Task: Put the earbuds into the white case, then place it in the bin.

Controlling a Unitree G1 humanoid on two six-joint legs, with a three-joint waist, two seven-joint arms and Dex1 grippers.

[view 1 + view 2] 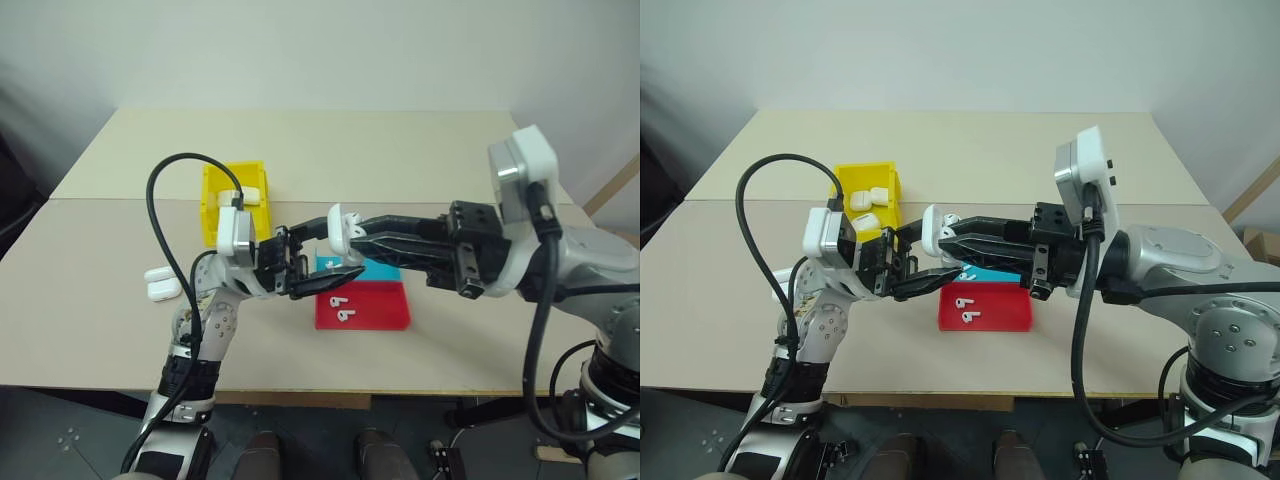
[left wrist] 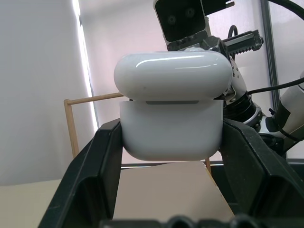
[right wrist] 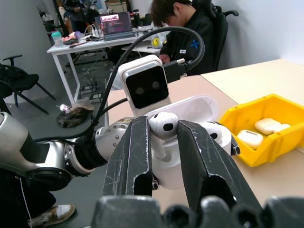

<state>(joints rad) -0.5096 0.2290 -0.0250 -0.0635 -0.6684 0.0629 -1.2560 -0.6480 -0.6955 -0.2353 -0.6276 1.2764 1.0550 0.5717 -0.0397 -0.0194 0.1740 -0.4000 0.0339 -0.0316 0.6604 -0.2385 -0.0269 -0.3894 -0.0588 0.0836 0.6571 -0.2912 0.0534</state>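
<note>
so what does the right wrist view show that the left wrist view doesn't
Right wrist view: an earbud pinched in the right hand, the case's lid standing open, the yellow bin with cases inside, and a seated person at a desk behind.

Left wrist view: the case's hinged back, clamped between the left hand's fingers, and a wooden frame.

Both: the white case.

— What did the robot's arms look like?
— The left arm (image 1: 205,335) was silver-grey metal with small screws, and the right arm (image 1: 1180,270) had smooth rounded silver shells.
— And the cables?
— Thick black cables looped from each white camera box (image 1: 237,231) on the wrists.
— The grippers?
— The left gripper (image 1: 335,255) and the right gripper (image 3: 164,128) had black fingers; the right ones showed scratches.
</note>
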